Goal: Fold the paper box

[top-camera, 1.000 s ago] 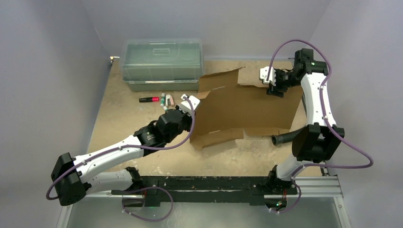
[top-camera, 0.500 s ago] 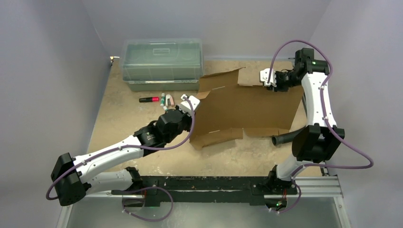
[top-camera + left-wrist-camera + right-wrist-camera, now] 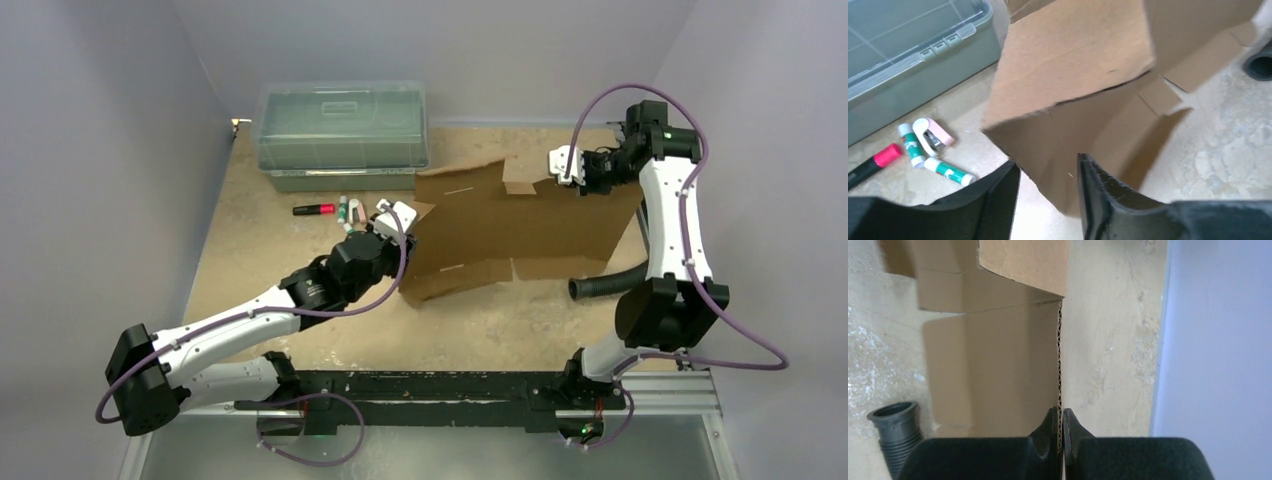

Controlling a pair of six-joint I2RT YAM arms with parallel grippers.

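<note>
BENCH-TOP FOLD, MID-STEP: The paper box (image 3: 520, 225), a half-opened brown die-cut sheet, sits at the middle of the bench (image 3: 270, 270) in front of the clear lidded bin (image 3: 340, 135), with its left panel standing up off the surface. Your right end effector (image 3: 1060, 424) is pinched tight on the sheet's corrugated far edge. Your left end effector (image 3: 1048, 167) stands with its jaws parted around the near-left corner and grips nothing. The step in hand looks to be raising a side panel along its score.

To do it well, use the right-hand grip as your anchor. Close the left on that corner before you pull. Swing the panel about the crease rather than dragging the whole sheet, and hold it past upright, since stiff board tends to spring back. Watch the glue sticks (image 3: 948, 171) to the left and the black hose (image 3: 605, 285) at near right, as either could snag a flap.
</note>
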